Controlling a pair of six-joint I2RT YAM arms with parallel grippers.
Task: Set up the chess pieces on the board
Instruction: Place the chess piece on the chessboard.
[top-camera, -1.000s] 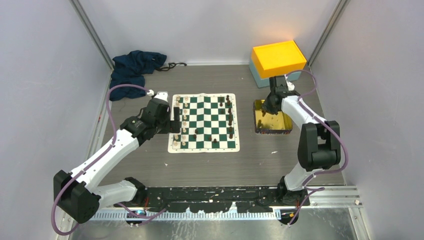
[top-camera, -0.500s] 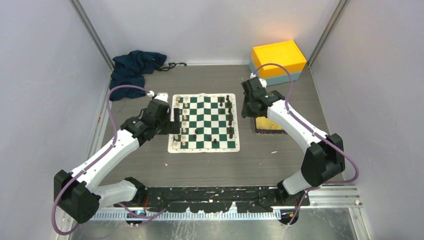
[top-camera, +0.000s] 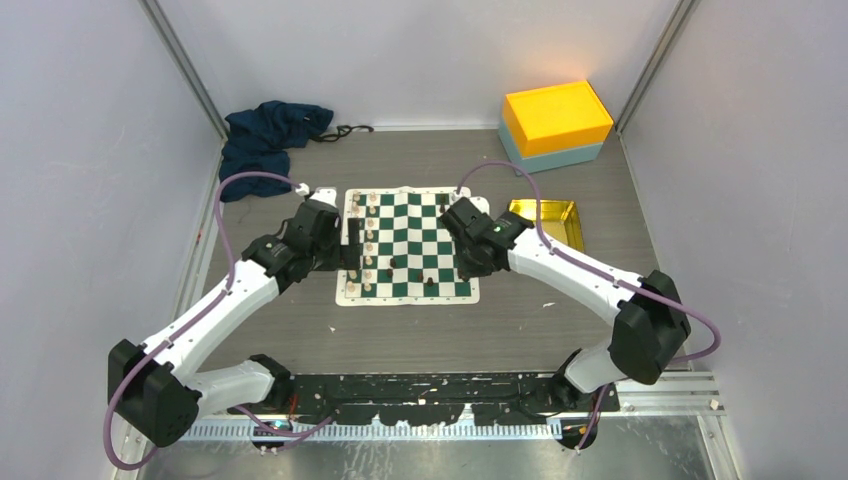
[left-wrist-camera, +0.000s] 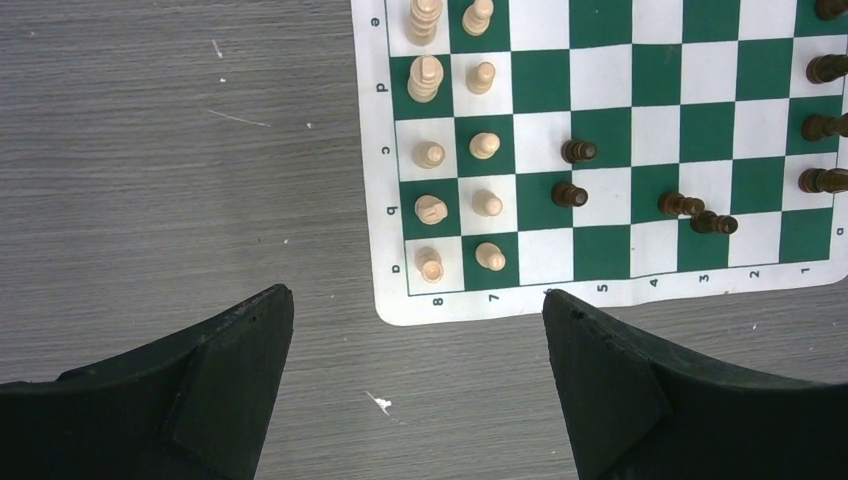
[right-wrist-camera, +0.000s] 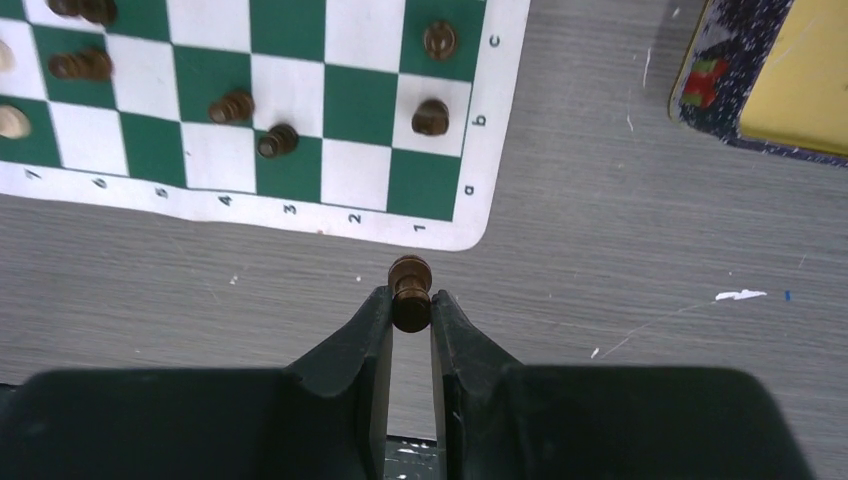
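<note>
right gripper pinched a dark piece mid-counter, probably needed setting on the board's free a1 square; left gripper gaped wide, empty

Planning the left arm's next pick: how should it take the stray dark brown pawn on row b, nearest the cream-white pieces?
Pinch the dark brown pawn just under its round head, coming straight down, since it stands upright. Close the open left gripper along row b, where there is room each side; another dark pawn crowds it on row c.
</note>
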